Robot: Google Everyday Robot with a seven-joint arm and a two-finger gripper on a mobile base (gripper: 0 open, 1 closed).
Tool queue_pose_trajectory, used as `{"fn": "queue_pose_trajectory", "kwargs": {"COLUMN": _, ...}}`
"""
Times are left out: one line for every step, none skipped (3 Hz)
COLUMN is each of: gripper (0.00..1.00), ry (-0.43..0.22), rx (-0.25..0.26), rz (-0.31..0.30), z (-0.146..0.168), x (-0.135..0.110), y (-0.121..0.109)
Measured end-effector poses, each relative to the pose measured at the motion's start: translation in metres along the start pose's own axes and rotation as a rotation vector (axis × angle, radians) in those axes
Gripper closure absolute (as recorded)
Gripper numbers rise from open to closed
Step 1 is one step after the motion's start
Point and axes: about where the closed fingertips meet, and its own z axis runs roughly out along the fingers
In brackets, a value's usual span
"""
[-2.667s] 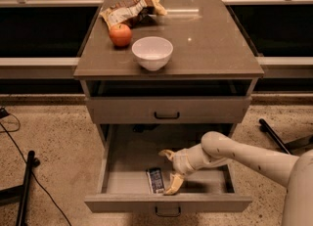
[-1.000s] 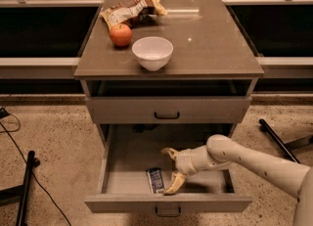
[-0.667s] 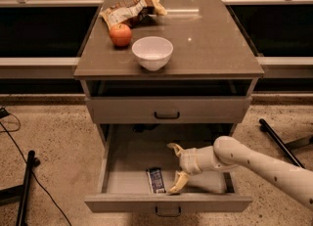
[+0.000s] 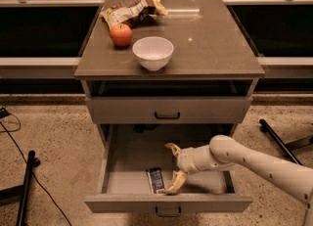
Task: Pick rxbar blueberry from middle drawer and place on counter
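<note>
The gripper (image 4: 168,168) reaches into the open drawer (image 4: 128,164), fingers spread wide and grasping nothing. The rxbar (image 4: 155,180) lies flat on the drawer floor near the front, just beside the lower finger. The counter (image 4: 210,39) bears an apple (image 4: 121,34), a bowl (image 4: 153,52) and a bag (image 4: 128,12).

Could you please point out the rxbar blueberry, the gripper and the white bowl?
rxbar blueberry (image 4: 155,180): camera view, wrapper's middle.
gripper (image 4: 167,169): camera view, midway between its open fingertips, inside the middle drawer (image 4: 127,164).
white bowl (image 4: 153,50): camera view, its inner hollow.
</note>
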Motion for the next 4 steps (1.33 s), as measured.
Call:
{"fn": "queue_pose_trajectory", "kwargs": {"gripper": 0.06, "ry": 0.015, "rx": -0.012, "rz": -0.018, "z": 0.016, "x": 0.012, "y": 0.000}}
{"fn": "queue_pose_trajectory", "kwargs": {"gripper": 0.07, "ry": 0.022, "rx": -0.040, "rz": -0.040, "z": 0.034, "x": 0.024, "y": 0.002}}
{"fn": "queue_pose_trajectory", "kwargs": {"gripper": 0.07, "ry": 0.027, "rx": -0.075, "rz": -0.049, "z": 0.052, "x": 0.036, "y": 0.007}}
{"fn": "queue_pose_trajectory", "kwargs": {"gripper": 0.06, "ry": 0.020, "rx": -0.123, "rz": -0.067, "z": 0.068, "x": 0.041, "y": 0.015}}
